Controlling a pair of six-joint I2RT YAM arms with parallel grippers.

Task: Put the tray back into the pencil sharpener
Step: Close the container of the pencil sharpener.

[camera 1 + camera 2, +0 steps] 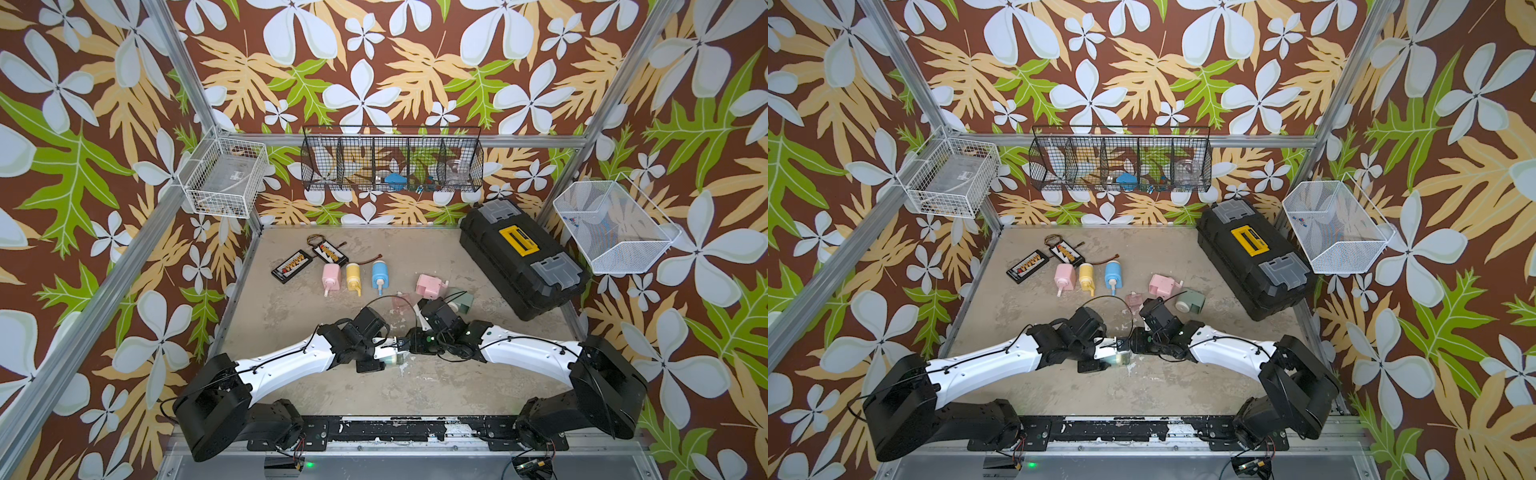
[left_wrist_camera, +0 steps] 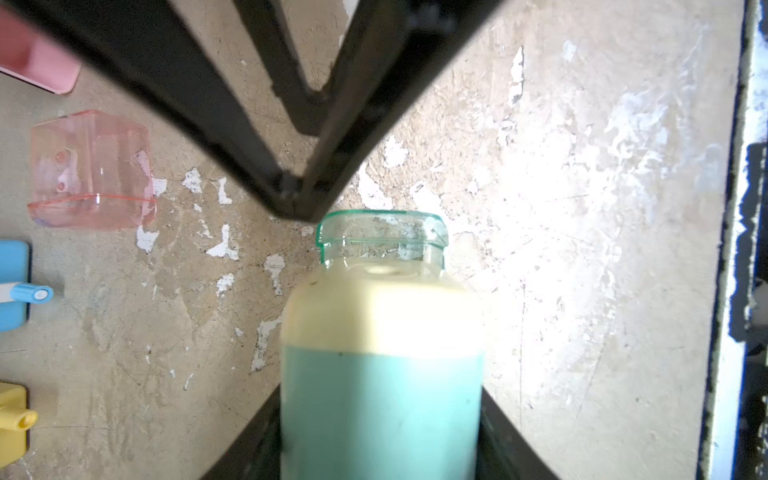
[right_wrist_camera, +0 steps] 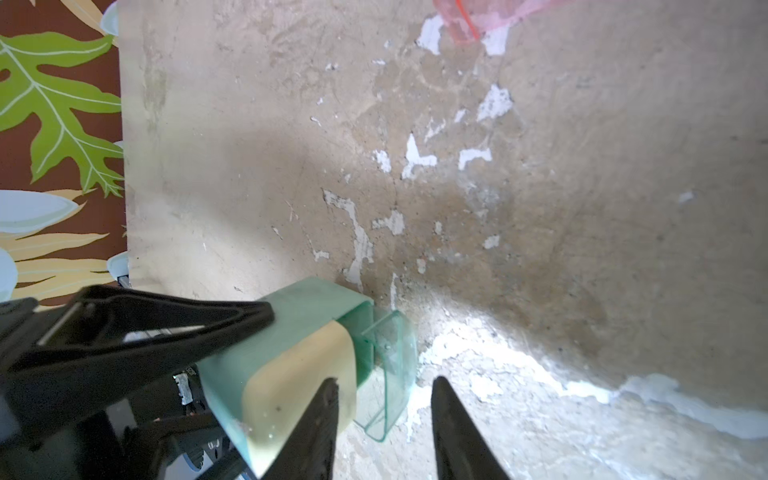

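The pencil sharpener (image 2: 382, 374), mint green with a cream band, lies level just above the table. My left gripper (image 2: 382, 436) is shut on its body; both top views show this (image 1: 390, 356) (image 1: 1116, 357). The clear green tray (image 3: 390, 365) sits part way in the sharpener's end, its rim still sticking out (image 2: 382, 232). My right gripper (image 3: 386, 379) is open with a finger on either side of the tray's outer end. The far finger stands clear of it. Whether the near finger touches the tray is hidden.
A clear pink tray (image 2: 91, 170) lies loose beside a pink sharpener (image 1: 430, 286) and a grey-green one (image 1: 1190, 301). Pink, yellow and blue sharpeners (image 1: 353, 277) lie in a row with two black boards (image 1: 291, 266). A black toolbox (image 1: 521, 257) fills the back right.
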